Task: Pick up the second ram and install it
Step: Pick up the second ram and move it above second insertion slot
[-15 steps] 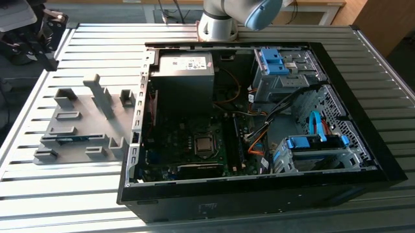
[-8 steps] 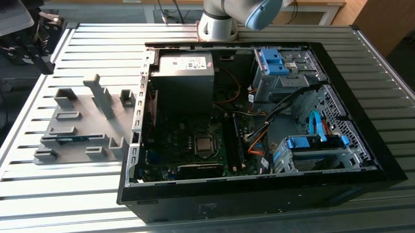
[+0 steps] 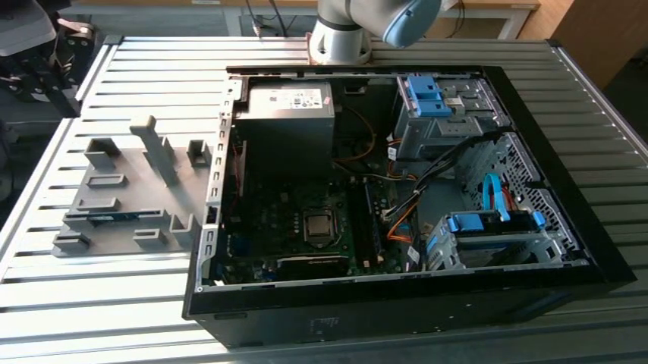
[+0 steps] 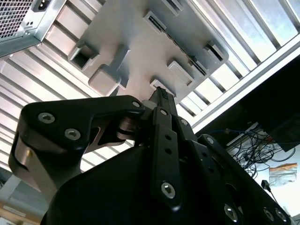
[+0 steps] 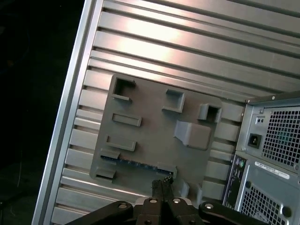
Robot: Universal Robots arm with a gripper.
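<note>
While my pincer [image 5: 161, 182] hangs clenched on nothing above the grey slotted holder [image 5: 150, 117], the second ram [image 5: 137, 163] lies in that holder's slot; the exterior view shows the motherboard [image 3: 294, 220] inside the open case [image 3: 354, 318] alongside.

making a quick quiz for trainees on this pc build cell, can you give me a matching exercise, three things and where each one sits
Things:
1 second ram
2 grey holder
3 power supply

Places:
a on the slatted table, at the exterior view's left of the open case
b inside the open case
c lying in a slot of the grey holder

Pairs: 1-c; 2-a; 3-b
</note>
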